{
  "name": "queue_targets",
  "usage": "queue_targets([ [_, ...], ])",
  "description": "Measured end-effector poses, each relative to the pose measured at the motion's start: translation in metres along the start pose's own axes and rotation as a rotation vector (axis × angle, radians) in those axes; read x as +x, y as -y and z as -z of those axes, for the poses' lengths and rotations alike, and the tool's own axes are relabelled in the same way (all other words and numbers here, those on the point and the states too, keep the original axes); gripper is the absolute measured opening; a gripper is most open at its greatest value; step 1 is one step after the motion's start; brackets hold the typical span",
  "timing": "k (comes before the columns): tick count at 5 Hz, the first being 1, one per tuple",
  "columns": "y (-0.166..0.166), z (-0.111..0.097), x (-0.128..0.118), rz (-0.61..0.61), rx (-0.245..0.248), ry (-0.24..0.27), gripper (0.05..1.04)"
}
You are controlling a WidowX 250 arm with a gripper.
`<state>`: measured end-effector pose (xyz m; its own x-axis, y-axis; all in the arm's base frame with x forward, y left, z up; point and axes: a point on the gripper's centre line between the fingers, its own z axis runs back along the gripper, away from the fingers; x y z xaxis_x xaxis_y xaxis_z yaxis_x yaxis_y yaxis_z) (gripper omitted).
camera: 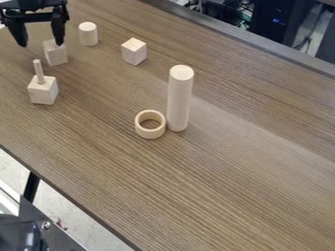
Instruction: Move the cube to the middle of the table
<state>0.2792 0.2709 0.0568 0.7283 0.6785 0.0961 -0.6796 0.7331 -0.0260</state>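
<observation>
"Since two plain cubes show, where are they?"

"One cube (56, 53) sits at the upper left of the tabletop (229, 186), the other cube (133, 52) to its right."

"What's around them?"

"A short cylinder (88, 34) stands between and slightly behind them. Nearer the camera than the first cube is a block (43, 91) with an upright peg (39, 72). Toward the middle, the tall cylinder (179, 98) stands upright with the ring (150, 133) just beside its foot, so both are in the way there."

"And the arm?"

"Its end effector (41, 45) hangs fingers-down at the upper left, spread and grasping nothing. One fingertip overlaps the first cube's top edge; I can't tell whether they touch."
</observation>
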Motion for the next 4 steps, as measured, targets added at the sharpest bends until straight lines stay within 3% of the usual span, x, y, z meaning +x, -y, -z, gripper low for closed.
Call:
queue_targets([
  [2, 0.009, -0.001, 0.000, -0.050, -0.051, -0.004, 1.001],
  [3, 0.012, -0.001, 0.000, -0.048, -0.053, -0.003, 1.001],
  [4, 0.014, 0.010, 0.003, -0.050, -0.021, -0.021, 1.001],
])
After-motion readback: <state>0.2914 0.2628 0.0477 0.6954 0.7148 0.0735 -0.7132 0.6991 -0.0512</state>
